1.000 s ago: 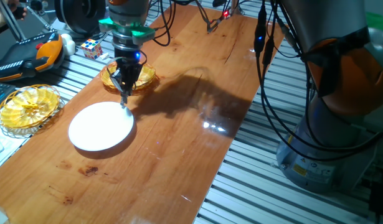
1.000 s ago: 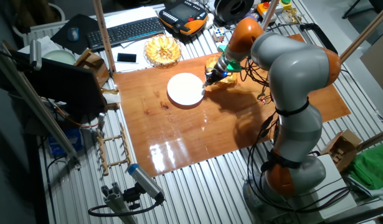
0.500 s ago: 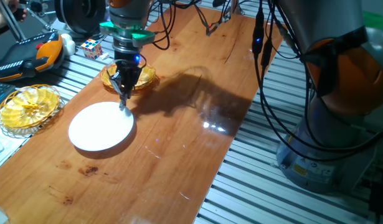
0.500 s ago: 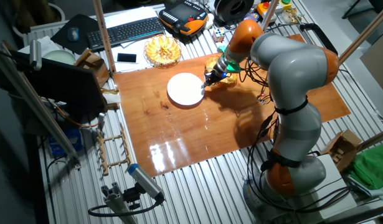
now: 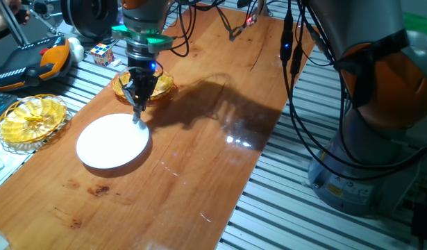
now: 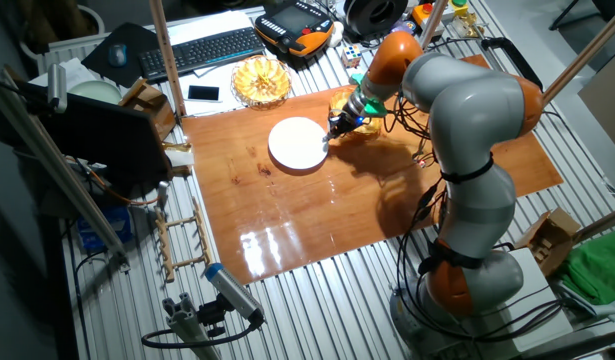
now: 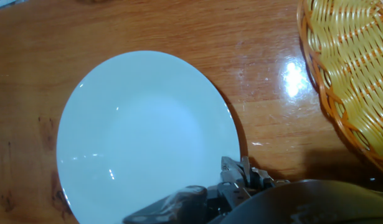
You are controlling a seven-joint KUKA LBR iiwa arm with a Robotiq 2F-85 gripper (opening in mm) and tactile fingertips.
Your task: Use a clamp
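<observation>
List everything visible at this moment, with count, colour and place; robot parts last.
Plate: one, white, on the wooden table.
Clamp: one, pale grey, at the plate's rim, between the fingers.
Wicker basket: one, orange-yellow, on the table behind the gripper.
Second wicker basket: one, yellow, off the table's edge.
Rubik's cube: one, multicoloured, beyond the table.
Keyboard: one, black, beyond the table.
Gripper: one, dark, shut on the clamp.

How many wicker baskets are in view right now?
2. One orange basket sits on the wooden table just behind the gripper and white plate; one yellow basket rests off the table's edge. Others may be hidden.
</observation>
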